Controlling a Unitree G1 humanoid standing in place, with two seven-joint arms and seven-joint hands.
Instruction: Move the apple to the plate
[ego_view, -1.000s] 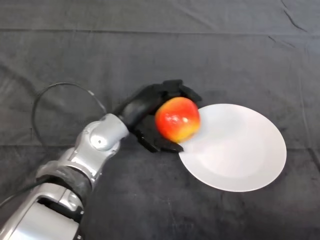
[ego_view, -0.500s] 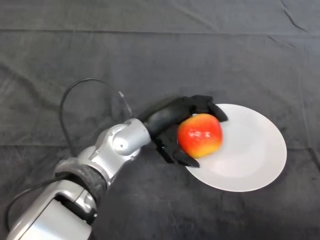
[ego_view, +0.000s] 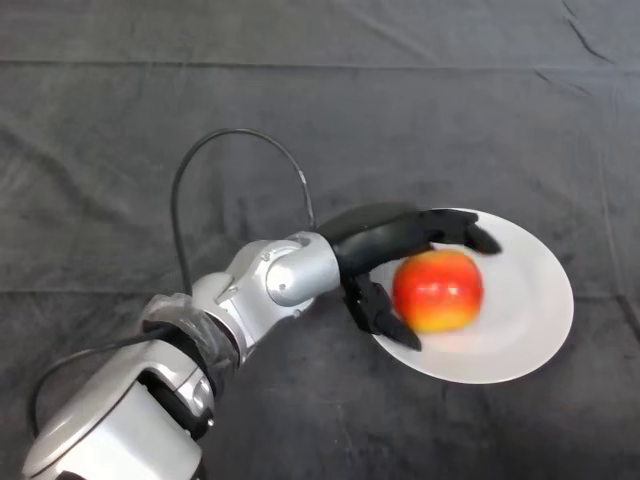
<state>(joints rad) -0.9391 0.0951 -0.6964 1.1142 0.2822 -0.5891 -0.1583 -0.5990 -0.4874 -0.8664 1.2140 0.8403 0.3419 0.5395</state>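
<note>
The apple (ego_view: 438, 290), red with a yellow patch low on its near side, sits over the left half of the white plate (ego_view: 530, 310). Whether it already rests on the plate or hangs just above it cannot be told from the head view. The plate lies right of the worktop's (ego_view: 120, 110) middle, on the dark cloth that covers the whole surface.

The left hand (ego_view: 385, 245) reaches in from the lower left and is open around the apple. Its upper fingers (ego_view: 455, 229) stretch over the far side of the fruit, the tips reaching past the apple's top toward the plate's centre, and the thumb (ego_view: 385, 315) lies off the near left side, crossing the plate's left rim. The apple sits between them, clear of the black palm on its left.

The silver-grey arm (ego_view: 270, 285) slants up from the near left corner of the worktop, its wrist just left of the plate's edge.
</note>
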